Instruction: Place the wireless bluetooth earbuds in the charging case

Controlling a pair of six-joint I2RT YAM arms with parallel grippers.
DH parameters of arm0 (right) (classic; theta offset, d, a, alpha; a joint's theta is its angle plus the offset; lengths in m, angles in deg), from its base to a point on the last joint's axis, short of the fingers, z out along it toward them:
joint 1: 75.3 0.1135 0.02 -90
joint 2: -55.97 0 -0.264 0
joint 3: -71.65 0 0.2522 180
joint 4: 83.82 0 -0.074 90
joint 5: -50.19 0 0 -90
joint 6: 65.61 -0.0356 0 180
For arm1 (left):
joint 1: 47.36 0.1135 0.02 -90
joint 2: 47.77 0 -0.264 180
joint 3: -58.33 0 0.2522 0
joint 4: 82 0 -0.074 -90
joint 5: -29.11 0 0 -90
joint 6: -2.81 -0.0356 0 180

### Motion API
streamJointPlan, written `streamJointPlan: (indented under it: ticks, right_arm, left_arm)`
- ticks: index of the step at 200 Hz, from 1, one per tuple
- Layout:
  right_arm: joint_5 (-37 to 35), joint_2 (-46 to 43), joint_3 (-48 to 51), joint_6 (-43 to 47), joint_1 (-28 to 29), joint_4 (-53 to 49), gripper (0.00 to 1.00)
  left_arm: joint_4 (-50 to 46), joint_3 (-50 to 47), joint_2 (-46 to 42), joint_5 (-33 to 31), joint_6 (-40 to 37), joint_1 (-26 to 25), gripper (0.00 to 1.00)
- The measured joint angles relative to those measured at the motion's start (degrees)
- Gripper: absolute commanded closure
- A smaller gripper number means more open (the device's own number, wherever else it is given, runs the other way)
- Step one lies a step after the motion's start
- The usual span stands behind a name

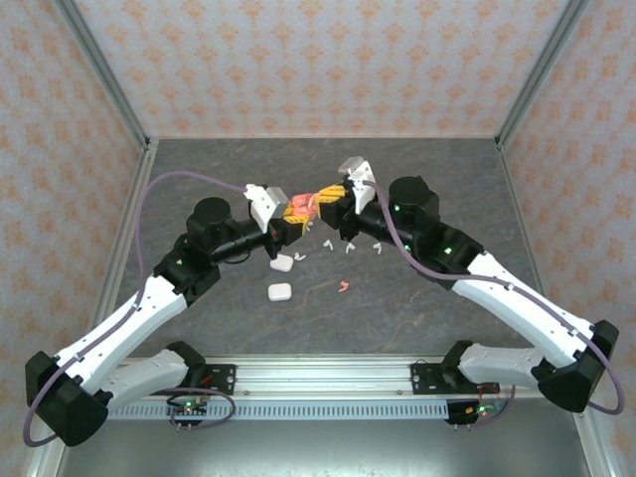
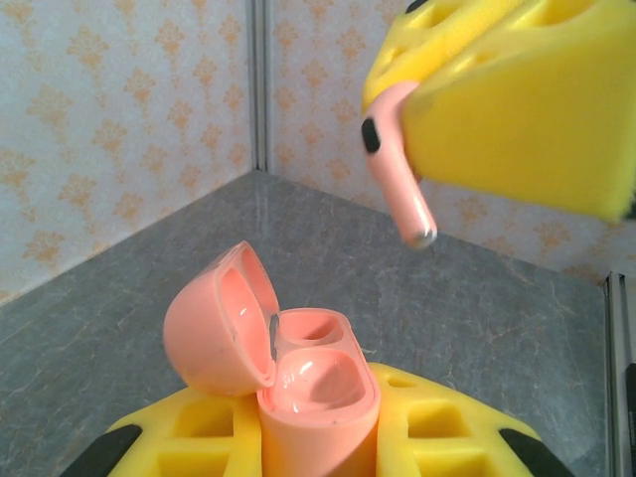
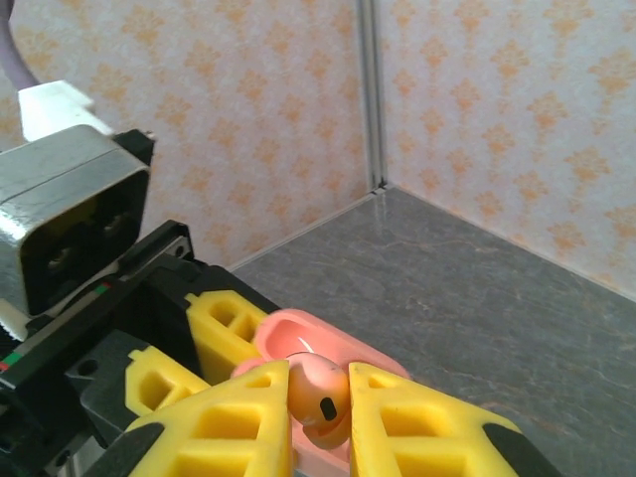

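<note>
Right gripper (image 3: 318, 402) pinches the coral earbud (image 2: 397, 169), stem tilted down. Open charging case (image 2: 313, 383), clamped in my left gripper (image 2: 318, 442), lies just below it — I must line stem with socket.

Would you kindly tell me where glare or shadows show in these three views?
Left wrist: glare spots inside the open pink case, and a glint at the tip of the pink earbud. Right wrist: a highlight on that earbud's head. Top external: even light, with faint shadows on the table.
</note>
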Motion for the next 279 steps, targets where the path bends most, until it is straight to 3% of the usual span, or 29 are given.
streamJointPlan:
  ticks: [165, 244, 279]
  right_arm:
    - [3.17, 4.74, -0.11, 0.57, 0.28, -0.28, 0.82]
    - [10.6, 4.7, -4.24, -1.99, -0.9, -5.25, 0.53]
    - [9.97, 3.04, -5.77, -3.91, -3.74, -7.06, 0.49]
  left_arm:
    - [0.37, 0.0, 0.79, 0.15, 0.02, 0.0, 1.0]
    - [0.81, 0.0, 0.79, 0.74, 0.09, -0.02, 1.0]
    - [1.49, -0.02, 0.76, 0.72, 0.42, 0.0, 1.0]
